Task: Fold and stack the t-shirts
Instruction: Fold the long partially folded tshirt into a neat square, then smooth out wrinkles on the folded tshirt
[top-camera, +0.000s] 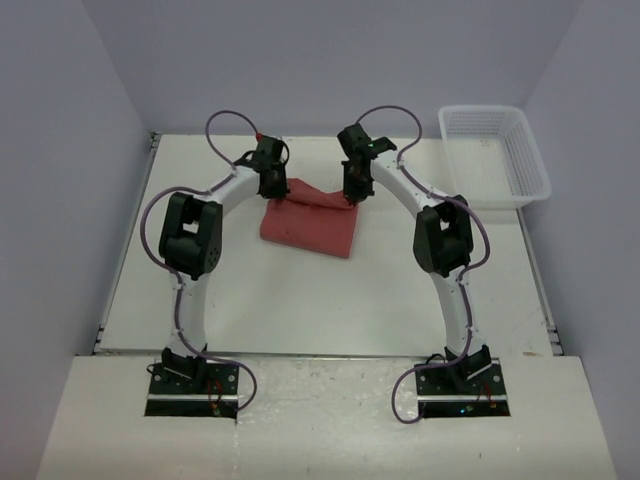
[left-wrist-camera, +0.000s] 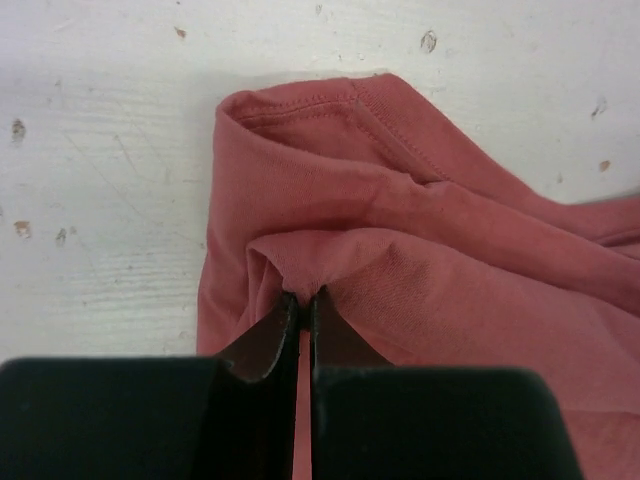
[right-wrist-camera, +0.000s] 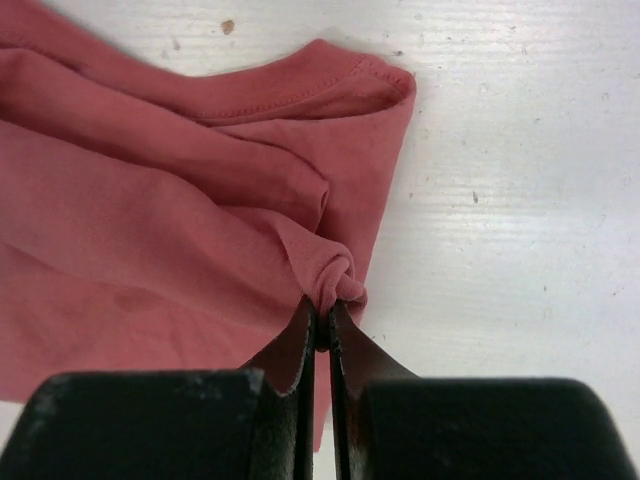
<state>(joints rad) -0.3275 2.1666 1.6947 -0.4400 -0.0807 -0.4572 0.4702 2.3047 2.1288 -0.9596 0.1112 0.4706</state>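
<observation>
A half-folded t-shirt (top-camera: 308, 228) lay on the tabletop (top-camera: 300, 300), well left of the basket (top-camera: 530, 160). The left claw (left-wrist-camera: 302, 300) was clamped on a fold at the edge farther from the basket. The right claw (right-wrist-camera: 322, 315) pinched bunched cloth at the nearer edge.

The t-shirt (top-camera: 308, 225) at centre frame is plain brick red, with matching red stitching along its hems. The basket (top-camera: 530, 162) at upper right is white with a fine mesh pattern. The table (top-camera: 300, 300) is white, flecked with small brown specks. The left arm (top-camera: 232, 185) and right arm (top-camera: 400, 180) are white with black joints, and their cables (top-camera: 230, 111) are purple. The left gripper (left-wrist-camera: 303, 300) and right gripper (right-wrist-camera: 322, 312) are black. The walls (top-camera: 330, 60) are pale lavender-grey.
</observation>
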